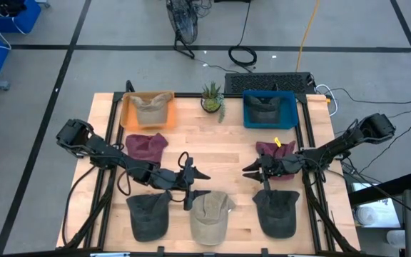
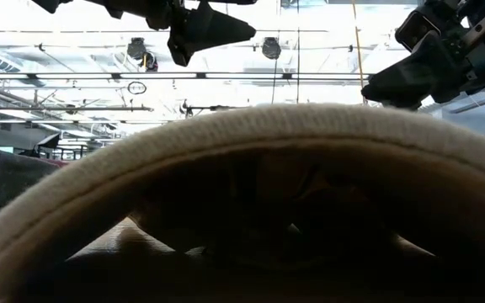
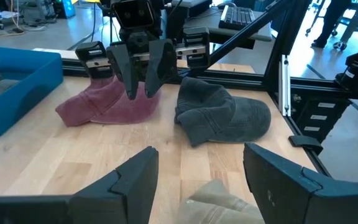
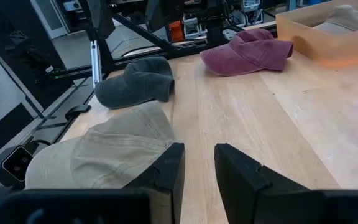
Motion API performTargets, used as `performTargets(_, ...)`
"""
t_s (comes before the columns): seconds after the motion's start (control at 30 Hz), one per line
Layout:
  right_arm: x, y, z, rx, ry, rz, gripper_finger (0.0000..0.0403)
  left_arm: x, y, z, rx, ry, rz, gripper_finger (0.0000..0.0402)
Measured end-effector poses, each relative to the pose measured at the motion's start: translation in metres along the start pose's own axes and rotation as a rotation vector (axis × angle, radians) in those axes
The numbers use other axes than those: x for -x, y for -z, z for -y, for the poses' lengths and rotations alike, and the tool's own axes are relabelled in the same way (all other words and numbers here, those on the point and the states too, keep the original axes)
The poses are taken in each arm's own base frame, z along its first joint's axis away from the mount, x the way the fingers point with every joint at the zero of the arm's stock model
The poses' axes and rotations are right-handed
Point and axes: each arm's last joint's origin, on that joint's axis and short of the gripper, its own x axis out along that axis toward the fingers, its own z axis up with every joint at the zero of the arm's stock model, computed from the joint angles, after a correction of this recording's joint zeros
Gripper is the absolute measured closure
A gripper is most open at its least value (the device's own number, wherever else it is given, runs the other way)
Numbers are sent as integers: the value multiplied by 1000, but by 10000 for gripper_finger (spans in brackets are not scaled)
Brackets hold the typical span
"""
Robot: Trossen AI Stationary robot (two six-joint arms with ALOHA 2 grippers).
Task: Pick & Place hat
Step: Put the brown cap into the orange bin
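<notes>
Three hats lie flat along the table's near edge: a dark grey one (image 1: 148, 215), a beige one (image 1: 209, 216) and a second dark grey one (image 1: 277, 212). A maroon hat (image 1: 146, 146) lies at mid-left, and another (image 1: 277, 151) lies at mid-right under my right arm. My left gripper (image 1: 201, 183) is open and empty above the table, just beyond the beige hat (image 3: 219, 205). My right gripper (image 1: 250, 173) faces it, narrowly open and empty (image 4: 199, 168). The beige hat's brim (image 2: 242, 143) fills the low view.
An orange bin (image 1: 147, 108) with a khaki hat stands at the far left. A blue bin (image 1: 268, 107) with a dark hat stands at the far right. A small potted plant (image 1: 212, 98) stands between them. Black frame rails run along the table's sides.
</notes>
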Motion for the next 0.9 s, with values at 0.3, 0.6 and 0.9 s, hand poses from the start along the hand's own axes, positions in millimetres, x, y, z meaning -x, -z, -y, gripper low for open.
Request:
performTargets(0.3, 0, 0, 0, 1, 0, -2, 325, 0, 0, 0, 1, 0, 0, 165)
performTargets(0.6, 0, 0, 0, 0, 0, -2, 326, 0, 0, 0, 2, 0, 0, 165)
performTargets(0.9, 0, 0, 0, 0, 0, -2, 326, -6, 10, 10, 38, 83, -1, 165)
